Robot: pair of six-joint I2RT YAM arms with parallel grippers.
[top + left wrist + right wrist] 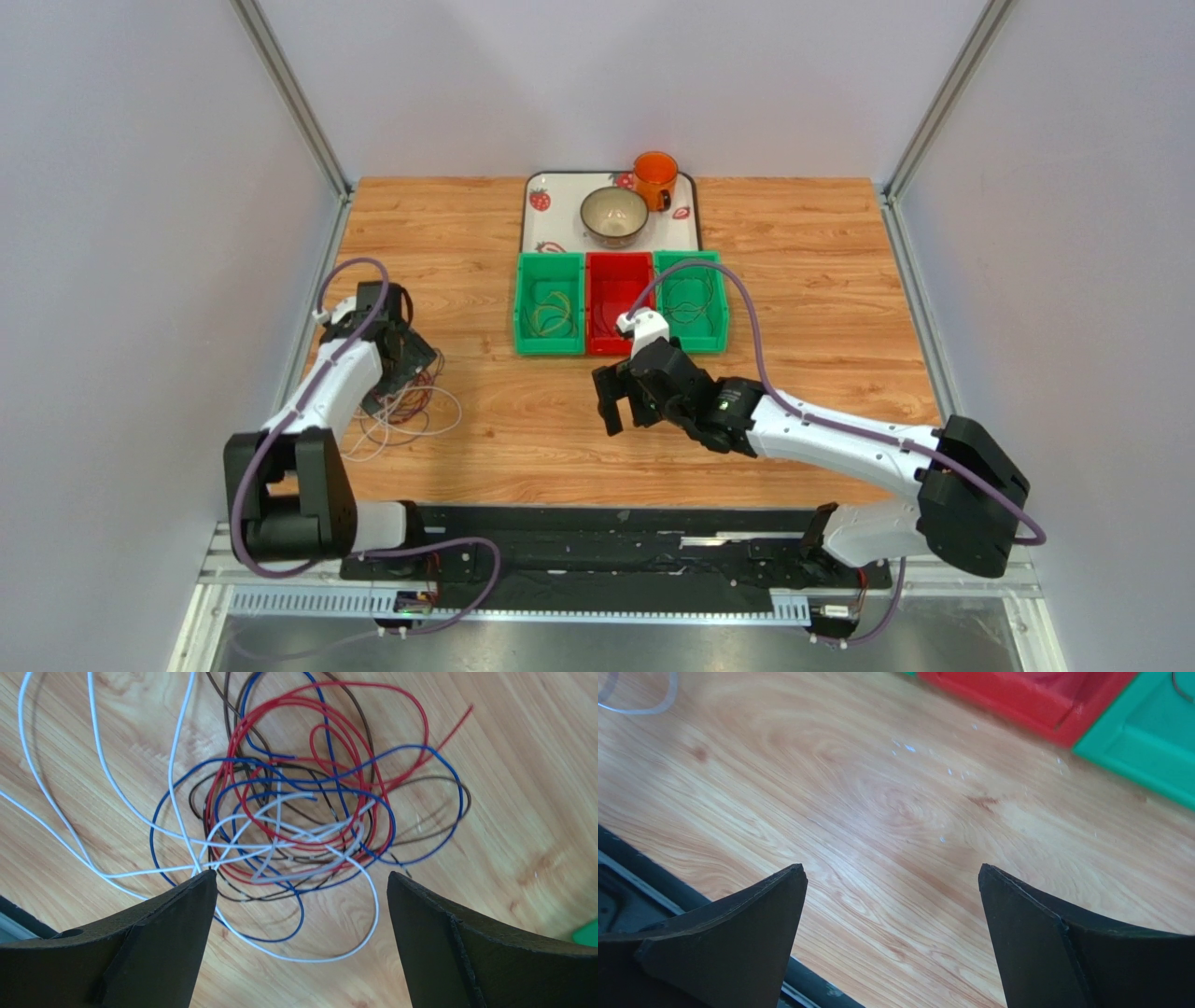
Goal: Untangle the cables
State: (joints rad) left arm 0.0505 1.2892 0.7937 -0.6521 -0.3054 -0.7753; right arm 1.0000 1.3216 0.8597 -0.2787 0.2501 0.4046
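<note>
Left wrist view: left pincer point(300, 875) gapes wide over the cables point(302, 822); right wrist view: right pincer point(892, 869) wide above table point(878, 805).

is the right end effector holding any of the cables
No, the right end effector stands open in its wrist view, with only the wooden table showing in the gap.

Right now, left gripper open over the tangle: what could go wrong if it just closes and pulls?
1. The left gripper is open above the cables where red, blue, white and brown strands cross; closing there would likely pinch several and tighten the knot.
2. The right gripper is open over the table near the red bin, away from the bundle, so nothing pins it; a pull may drag everything.
</note>
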